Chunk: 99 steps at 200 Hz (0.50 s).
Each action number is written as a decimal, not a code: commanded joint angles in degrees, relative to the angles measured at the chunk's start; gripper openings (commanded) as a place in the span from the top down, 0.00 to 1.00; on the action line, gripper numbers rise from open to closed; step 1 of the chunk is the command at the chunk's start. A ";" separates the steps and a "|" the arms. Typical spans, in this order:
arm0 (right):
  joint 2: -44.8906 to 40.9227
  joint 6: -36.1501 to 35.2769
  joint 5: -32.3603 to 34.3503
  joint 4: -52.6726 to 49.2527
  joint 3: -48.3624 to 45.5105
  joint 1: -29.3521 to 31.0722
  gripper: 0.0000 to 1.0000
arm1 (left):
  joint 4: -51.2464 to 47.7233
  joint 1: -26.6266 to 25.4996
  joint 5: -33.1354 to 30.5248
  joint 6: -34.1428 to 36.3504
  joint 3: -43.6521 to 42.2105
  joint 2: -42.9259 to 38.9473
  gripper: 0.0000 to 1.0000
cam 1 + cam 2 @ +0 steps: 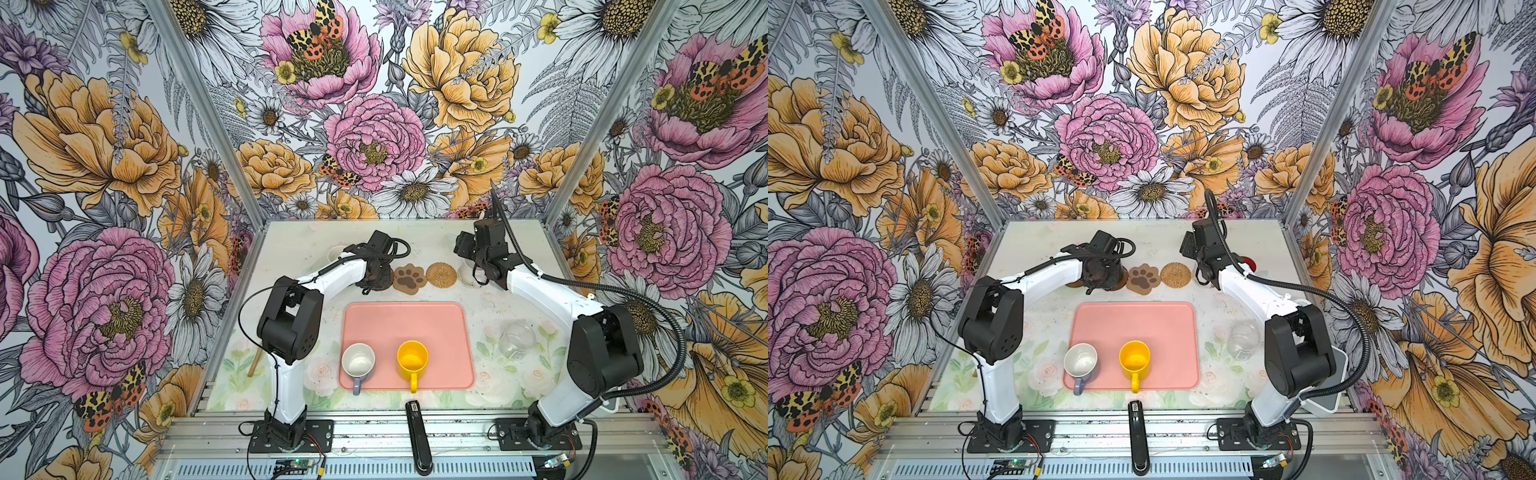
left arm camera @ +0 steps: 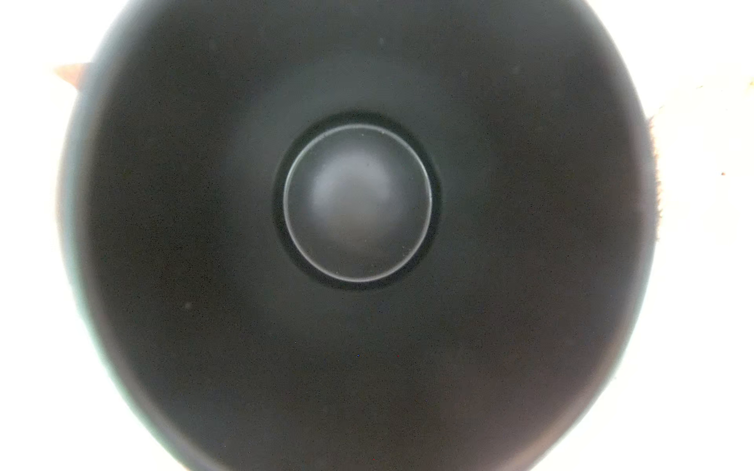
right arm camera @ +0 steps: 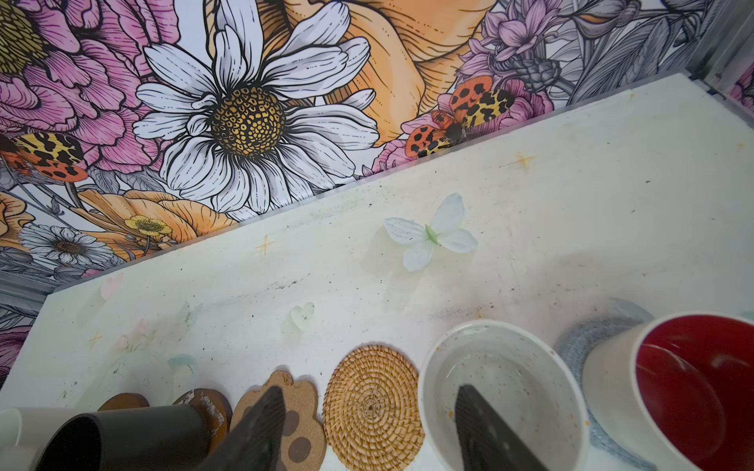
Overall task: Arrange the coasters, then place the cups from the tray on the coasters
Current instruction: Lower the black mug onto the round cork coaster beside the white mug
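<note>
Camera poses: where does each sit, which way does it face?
Both top views: high in front, looking down at the table; left arm, right arm show.
Left wrist: at the black mug's mouth, looking inside; no body shows.
Right wrist: low, facing back wall; right end effector shows.
Shared: paw coaster, top views and right wrist.

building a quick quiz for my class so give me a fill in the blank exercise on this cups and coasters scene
1. The salmon-pink tray holds ___ mugs.
2. The speckled white cup stands beside a mug whose inside is ___.
3. The cup filling the left wrist view is ___.
4. Beside the golden woven coaster lies a ___-shaped coaster.
Missing: two, red, black, paw.
</note>
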 commanded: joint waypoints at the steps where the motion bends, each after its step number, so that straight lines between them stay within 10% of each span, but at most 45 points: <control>1: 0.78 0.47 -0.15 1.16 0.23 -0.34 0.32 | 3.85 -0.21 -1.81 -0.46 0.32 -0.96 1.00; 99: 0.85 0.40 -0.28 1.11 0.23 -0.36 0.32 | 2.80 -0.23 -1.89 -0.37 0.67 -0.17 1.00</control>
